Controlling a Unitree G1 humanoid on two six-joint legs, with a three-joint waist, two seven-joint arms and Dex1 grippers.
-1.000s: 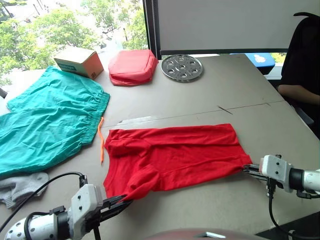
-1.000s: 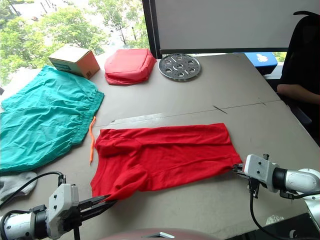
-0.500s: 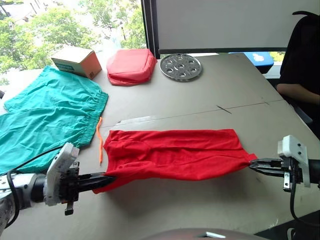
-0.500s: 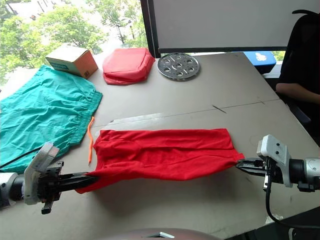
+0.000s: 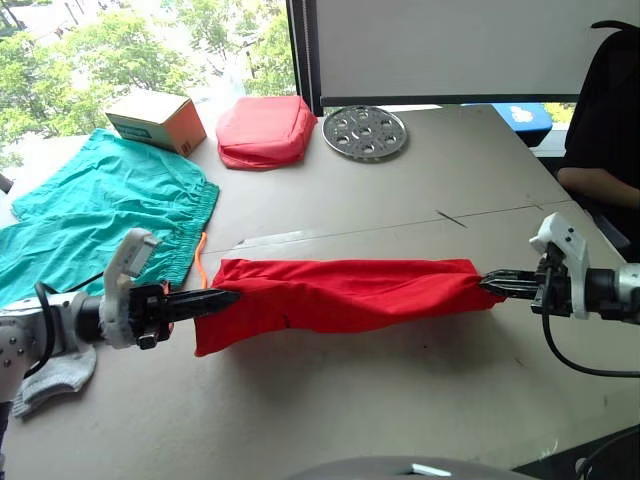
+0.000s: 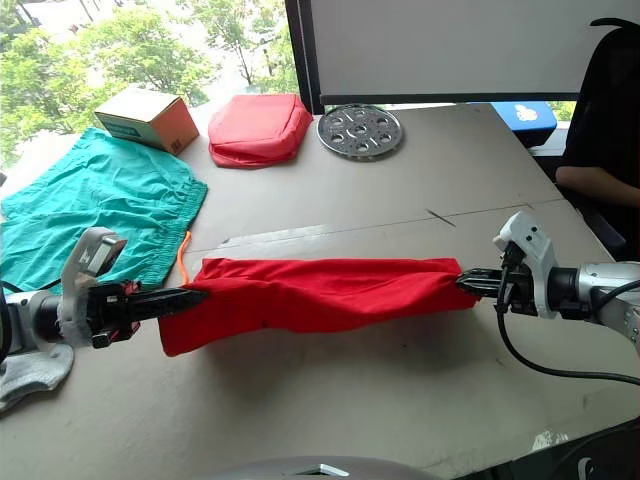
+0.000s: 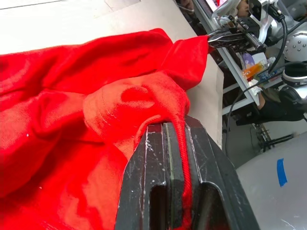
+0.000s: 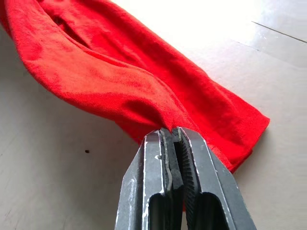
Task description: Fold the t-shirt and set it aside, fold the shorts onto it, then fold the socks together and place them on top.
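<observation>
The t-shirt (image 5: pixel 340 295) is stretched into a long narrow red band across the table (image 5: pixel 400 200), held at both ends and folded lengthwise; thin soft cloth, sagging and creased along its near edge. The left gripper (image 5: pixel 228 297) is clamped tight on the shirt's left end: in the left wrist view its black fingers (image 7: pixel 144 177) are pressed together with a bunched ridge of red cloth pinched between them. The right gripper (image 5: pixel 490 284) is likewise closed on the right end, and in the right wrist view a thin pleat of fine-knit cloth runs into the seam between its scuffed fingers (image 8: pixel 196 172).

The shorts (image 5: pixel 100 220) lie flat and spread at the table's left side, teal, with a gathered crinkled waistband and an orange drawstring (image 5: pixel 200 250) trailing off toward the shirt. A grey-white knit sock (image 5: pixel 55 375) lies crumpled near the left edge, partly under the left arm.

At the far edge: a small cardboard box (image 5: pixel 155 120), a puffy pinkish-red padded pouch (image 5: pixel 265 132) and a round metal disc with holes (image 5: pixel 365 132). A person in a dark sleeve (image 5: pixel 600 130) sits at the right.
</observation>
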